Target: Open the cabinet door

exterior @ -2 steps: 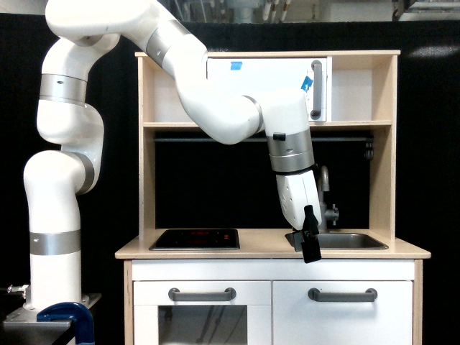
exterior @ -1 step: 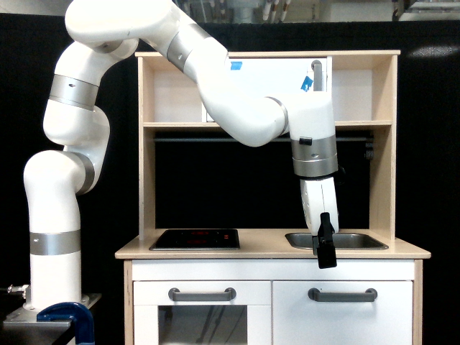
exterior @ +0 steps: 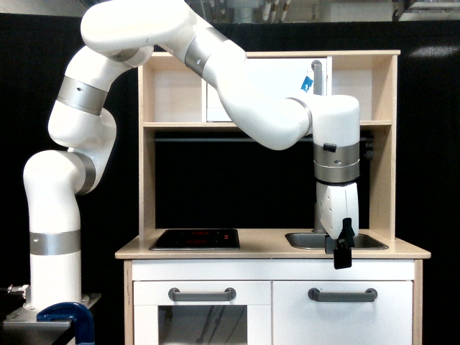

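cabinet door [exterior: 343, 313]: smooth matt white (grey bar handle [exterior: 343, 295]) | counter [exterior: 266, 251]: pale wood

A robotics lab with a mock kitchen: a white robot arm [exterior: 68, 208] stands at the left of the frame on a metal base with a blue clamp [exterior: 68, 316]. A wooden toy kitchen unit [exterior: 269, 248] fills the centre and right, backed by black curtains [exterior: 431, 144]. Ceiling pipes [exterior: 244, 8] show along the top edge.

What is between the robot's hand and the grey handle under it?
In the exterior view, only the countertop edge and a white panel separate the hand from the handle.
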Robot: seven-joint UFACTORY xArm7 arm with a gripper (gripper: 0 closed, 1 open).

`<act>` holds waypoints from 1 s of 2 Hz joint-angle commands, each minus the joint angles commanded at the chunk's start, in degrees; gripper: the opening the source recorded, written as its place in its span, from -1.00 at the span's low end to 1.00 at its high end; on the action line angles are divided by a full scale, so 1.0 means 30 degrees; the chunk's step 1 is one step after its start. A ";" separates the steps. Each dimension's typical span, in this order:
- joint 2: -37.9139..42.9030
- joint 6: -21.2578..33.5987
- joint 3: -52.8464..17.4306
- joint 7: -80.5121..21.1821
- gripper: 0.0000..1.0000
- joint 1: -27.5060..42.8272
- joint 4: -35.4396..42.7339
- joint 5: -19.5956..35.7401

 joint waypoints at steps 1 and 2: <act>-0.0056 -0.0239 0.0712 -0.0601 1.00 -0.0951 -0.0481 0.2182; 0.0794 0.0931 0.1152 -0.1494 1.00 -0.1684 0.0185 0.2628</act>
